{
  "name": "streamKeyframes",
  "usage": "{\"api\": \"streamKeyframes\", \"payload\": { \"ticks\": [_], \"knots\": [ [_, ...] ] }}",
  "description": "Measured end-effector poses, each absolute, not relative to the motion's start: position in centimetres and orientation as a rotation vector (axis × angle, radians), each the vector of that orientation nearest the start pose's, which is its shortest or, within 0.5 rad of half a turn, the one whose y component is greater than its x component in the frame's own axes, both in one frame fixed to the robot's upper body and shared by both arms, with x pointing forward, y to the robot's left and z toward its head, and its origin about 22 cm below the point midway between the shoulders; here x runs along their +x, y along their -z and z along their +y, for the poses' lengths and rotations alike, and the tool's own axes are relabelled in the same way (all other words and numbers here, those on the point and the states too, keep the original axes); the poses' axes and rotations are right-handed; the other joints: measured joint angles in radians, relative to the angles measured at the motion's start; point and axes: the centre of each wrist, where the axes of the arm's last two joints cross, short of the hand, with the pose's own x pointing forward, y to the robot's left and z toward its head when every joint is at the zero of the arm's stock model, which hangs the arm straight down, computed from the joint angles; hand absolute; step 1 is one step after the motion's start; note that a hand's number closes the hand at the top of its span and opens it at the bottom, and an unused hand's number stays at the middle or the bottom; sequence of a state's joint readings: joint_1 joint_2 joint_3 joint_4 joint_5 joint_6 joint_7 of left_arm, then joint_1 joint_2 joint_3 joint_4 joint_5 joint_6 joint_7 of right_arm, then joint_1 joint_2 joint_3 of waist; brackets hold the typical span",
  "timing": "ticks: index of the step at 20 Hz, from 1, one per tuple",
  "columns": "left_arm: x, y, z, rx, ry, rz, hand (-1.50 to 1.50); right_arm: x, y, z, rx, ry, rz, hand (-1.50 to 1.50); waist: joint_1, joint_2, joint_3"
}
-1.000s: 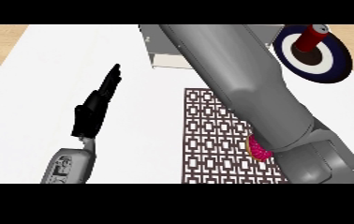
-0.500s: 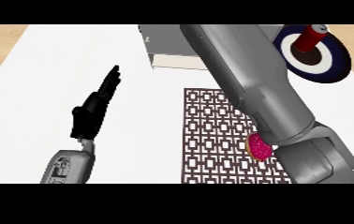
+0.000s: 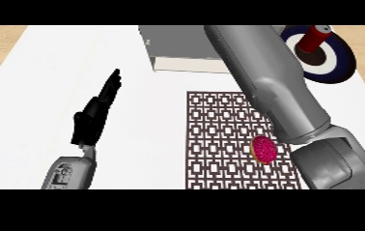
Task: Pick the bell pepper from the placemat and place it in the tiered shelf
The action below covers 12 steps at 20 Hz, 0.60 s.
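The one bell pepper is lying on the single placemat, well apart from the left hand, whose straight fingers are resting open above the counter.

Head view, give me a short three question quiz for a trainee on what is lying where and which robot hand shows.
1. True or false: the pink round item lies on the patterned placemat.
2. The red cylinder stands on: A the patterned placemat, B the blue and white plate, C the bare white counter.
3. Which robot hand can be seen, and how are its fingers?

Key
1. True.
2. B.
3. The left robot hand, at the view's left, with its fingers straight. Of the right arm, only the forearm shows.
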<state>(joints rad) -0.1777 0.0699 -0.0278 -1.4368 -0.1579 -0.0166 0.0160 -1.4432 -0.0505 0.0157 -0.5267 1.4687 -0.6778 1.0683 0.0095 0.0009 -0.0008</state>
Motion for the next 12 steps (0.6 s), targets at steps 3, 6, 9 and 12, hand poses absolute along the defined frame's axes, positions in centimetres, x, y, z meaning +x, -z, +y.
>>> {"api": "streamKeyframes", "payload": {
  "ticks": [3,6,9,12],
  "knots": [
    [28.2,-1.5,22.4,0.104,0.263,-1.583,0.00,44.8,-24.9,-4.1,-1.561,-0.001,-1.556,-1.50,-0.001,-0.002,0.000],
    [28.1,-1.2,22.7,0.102,0.260,-1.573,0.00,44.6,-25.0,-4.5,-1.520,0.052,-1.576,-1.50,-0.002,-0.001,0.001],
    [28.2,-1.1,22.6,0.108,0.255,-1.575,0.00,44.1,-26.2,-4.2,-1.444,0.121,-1.615,-1.50,-0.005,-0.002,0.001],
    [28.3,-1.4,23.0,0.102,0.258,-1.571,0.00,43.5,-26.6,-3.8,-1.383,0.159,-1.644,-1.50,-0.003,-0.003,0.001]
  ]
}}
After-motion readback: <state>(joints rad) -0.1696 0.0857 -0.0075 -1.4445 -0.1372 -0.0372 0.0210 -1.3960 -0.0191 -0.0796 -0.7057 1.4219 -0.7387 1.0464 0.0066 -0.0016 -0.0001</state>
